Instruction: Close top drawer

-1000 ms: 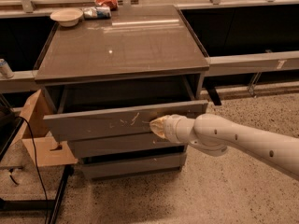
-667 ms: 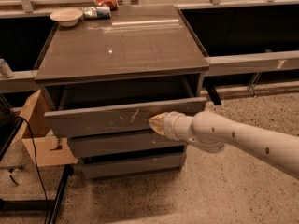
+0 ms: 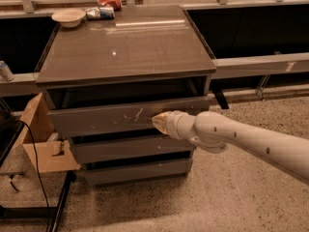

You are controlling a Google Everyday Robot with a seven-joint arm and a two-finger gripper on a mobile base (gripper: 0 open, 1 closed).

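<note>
My gripper (image 3: 158, 123), fingers pinched together, touches the front of the top drawer (image 3: 91, 121), which juts partly open beneath the cabinet (image 3: 125, 47) top. It's stiff, probably heavy wood with no handle, so I push flat beside the scratches (image 3: 138, 115).

A white bowl (image 3: 68, 17) and two snack packets (image 3: 105, 7) are seen at the far edge of the table (image 3: 125, 52). A cardboard box (image 3: 41, 139) is set on the speckled floor (image 3: 207, 197) at left. The gripper (image 3: 159, 121) is held just below the table's front edge.
</note>
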